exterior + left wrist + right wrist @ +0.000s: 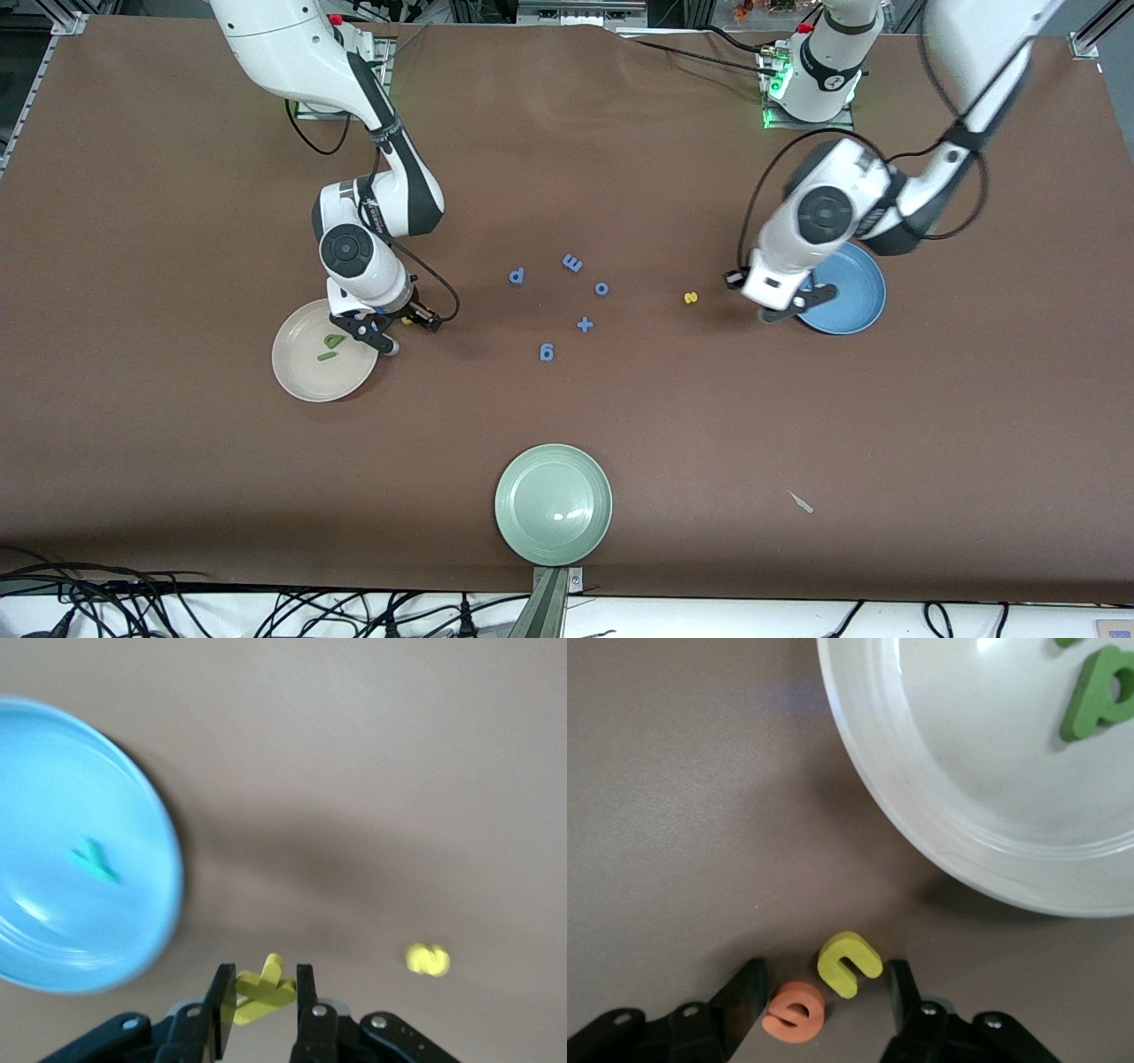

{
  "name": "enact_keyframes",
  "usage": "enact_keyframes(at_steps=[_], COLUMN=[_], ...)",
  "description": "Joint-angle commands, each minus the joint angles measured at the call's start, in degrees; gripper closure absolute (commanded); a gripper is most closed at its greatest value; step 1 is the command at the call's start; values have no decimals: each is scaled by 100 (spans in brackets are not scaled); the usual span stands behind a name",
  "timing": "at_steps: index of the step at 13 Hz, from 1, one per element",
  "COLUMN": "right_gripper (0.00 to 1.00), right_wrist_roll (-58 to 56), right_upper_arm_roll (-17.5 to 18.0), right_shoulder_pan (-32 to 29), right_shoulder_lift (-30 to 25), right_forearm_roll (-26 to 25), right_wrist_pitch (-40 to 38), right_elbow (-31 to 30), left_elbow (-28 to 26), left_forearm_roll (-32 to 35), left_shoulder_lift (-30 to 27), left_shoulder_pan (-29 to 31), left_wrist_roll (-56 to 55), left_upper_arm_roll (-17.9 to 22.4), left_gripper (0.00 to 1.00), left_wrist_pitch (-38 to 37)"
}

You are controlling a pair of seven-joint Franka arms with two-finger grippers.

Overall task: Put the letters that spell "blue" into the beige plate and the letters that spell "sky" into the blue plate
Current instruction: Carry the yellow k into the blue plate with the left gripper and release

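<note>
Left wrist view shows the left tool (259, 997) clenched on the yellow k (262, 989) beside the blue plate (53, 930) to drop it there, while the right tool (824, 992), released, straddles the yellow u (849, 963) and orange e (796, 1012) by the beige plate (921, 828).

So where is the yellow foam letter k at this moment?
The yellow foam letter k is held between the fingers of the left tool, above the brown table beside the round blue plate, at the left arm's end; the yellow foam s lies nearby.
</note>
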Motion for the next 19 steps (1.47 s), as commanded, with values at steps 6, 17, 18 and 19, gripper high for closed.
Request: enact_keyframes(at_steps=[6,17,18,19], right_gripper=[35,80,81,81], right_wrist_roll=[-438,-464,-551,-630], right_upper_arm_roll=[-22,-13,-13,-39], right_shoulder_pan=[-117,-108,-108,-116], right_shoulder_lift=[-65,-171,-231,-293], right_forearm_roll=[82,82,82,82], right_wrist_pitch=[10,-16,-25,-225], right_elbow=[-83,-162,-118,-40], left_elbow=[-477,-785,-760,-698], left_forearm_roll=[495,654,654,689], left_shoulder_lift=[-64,181,330,348], left_shoulder_pan=[2303,1839,1533,1156], left_wrist_roll=[2612,876,360,-237], left_upper_arm_roll=[-465,-685,-676,-658], left_gripper=[74,39,39,39], left_wrist_pitch=[-7,1072,1223,1233])
